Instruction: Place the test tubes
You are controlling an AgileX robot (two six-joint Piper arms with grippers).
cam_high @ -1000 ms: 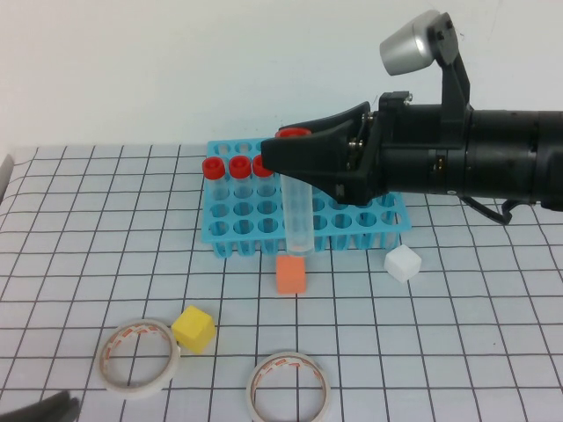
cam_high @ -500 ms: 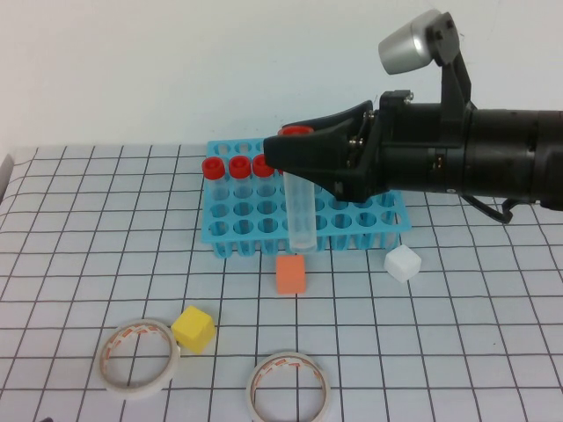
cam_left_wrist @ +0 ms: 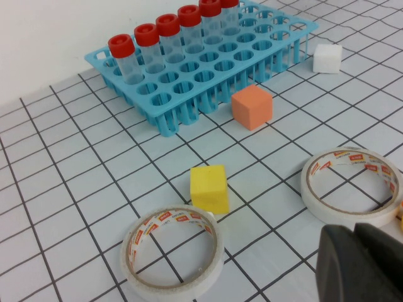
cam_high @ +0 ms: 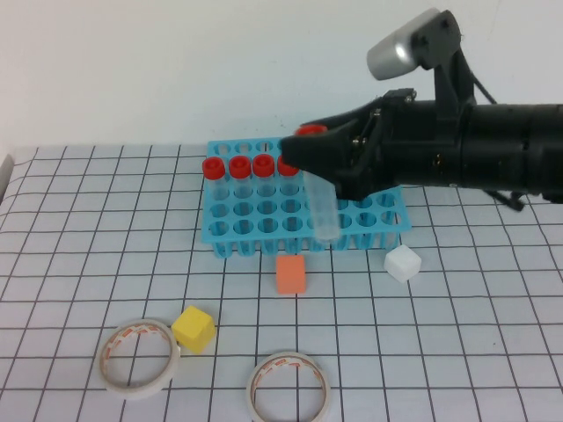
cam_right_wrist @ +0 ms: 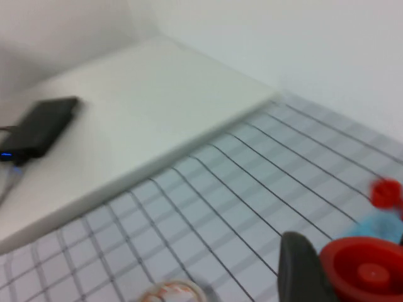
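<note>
A blue test tube rack (cam_high: 251, 230) stands at the back of the gridded mat, with several red-capped tubes (cam_high: 239, 167) in a row nearer its middle. My right gripper (cam_high: 310, 156) reaches in from the right, above the rack, and is shut on one more clear tube (cam_high: 323, 211) just under its red cap (cam_right_wrist: 368, 270). That tube hangs tilted, its lower end over the rack's front rows. One dark finger (cam_right_wrist: 301, 270) shows beside the cap. My left gripper (cam_left_wrist: 354, 229) is shut and empty, low over the mat near a tape roll (cam_left_wrist: 351, 185), out of the high view.
An orange cube (cam_high: 290, 274) sits just in front of the rack and a white cube (cam_high: 402, 263) at its right front corner. Nearer me lie a yellow cube (cam_high: 193, 329) and two tape rolls (cam_high: 138, 356) (cam_high: 289, 389).
My right gripper has shifted right with the tube, which now tilts with its lower end over the rack. The left gripper's tip has left the high view's bottom corner.
</note>
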